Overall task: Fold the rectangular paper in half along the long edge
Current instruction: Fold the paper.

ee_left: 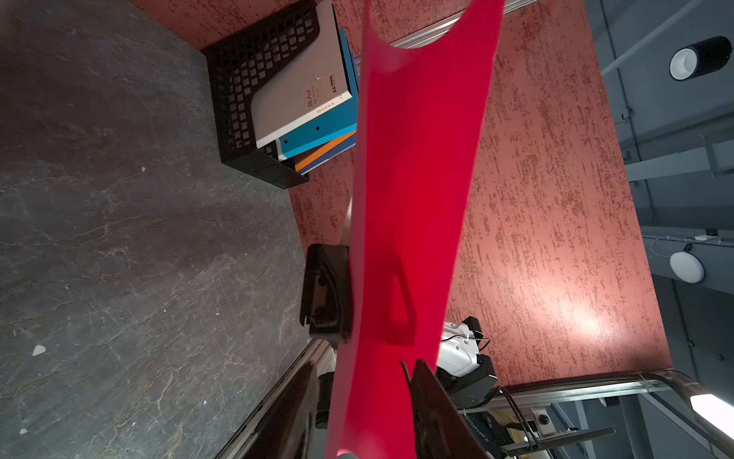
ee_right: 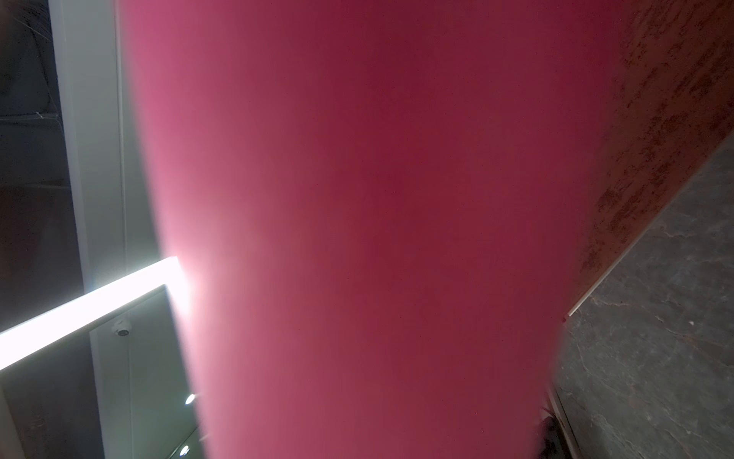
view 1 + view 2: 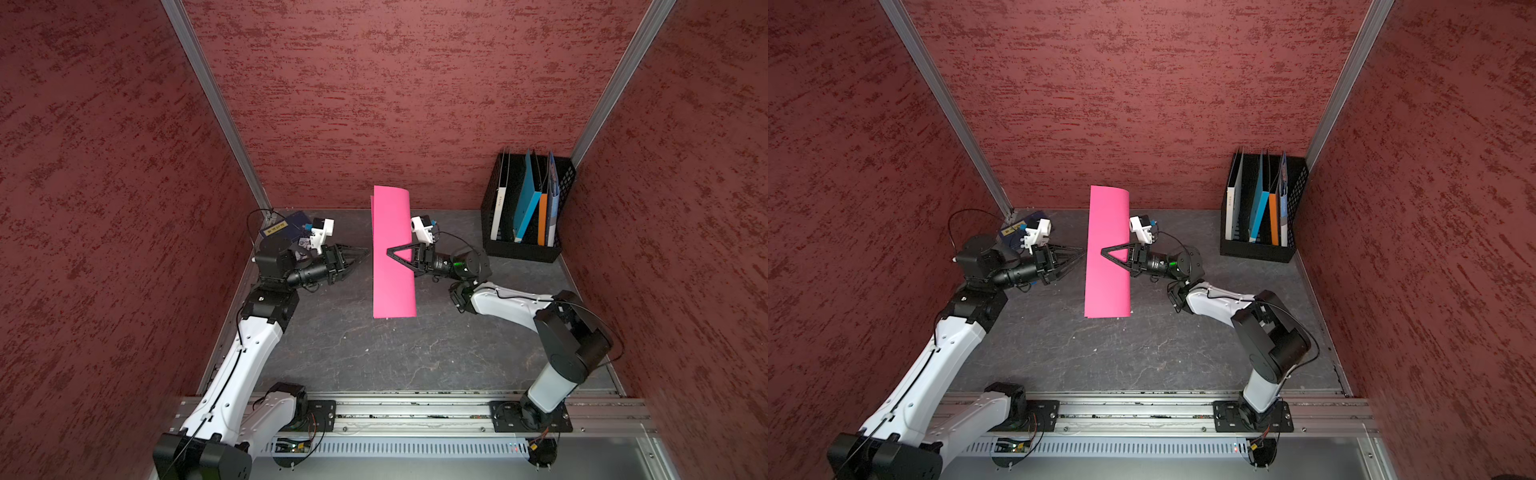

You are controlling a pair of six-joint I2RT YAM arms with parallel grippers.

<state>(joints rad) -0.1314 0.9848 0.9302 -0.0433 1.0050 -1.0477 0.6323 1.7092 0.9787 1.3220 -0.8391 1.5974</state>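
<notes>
The rectangular paper (image 3: 392,282) (image 3: 1106,286) is bright pink, bent over into two loose layers and held off the grey table, its rounded bend toward the right. My right gripper (image 3: 390,252) (image 3: 1104,251) is shut on the paper's middle from the right, one black finger lying on top. My left gripper (image 3: 365,252) (image 3: 1081,251) is open at the paper's left edge. In the left wrist view the paper (image 1: 413,179) runs between the left gripper's (image 1: 365,363) parted fingers. The paper (image 2: 377,198) fills the right wrist view and hides those jaws.
A black file rack (image 3: 523,245) (image 1: 234,99) with white, blue and orange folders stands at the back right. A navy booklet (image 3: 282,226) lies in the back left corner behind the left arm. Red walls close three sides; a metal rail (image 3: 415,411) runs along the front.
</notes>
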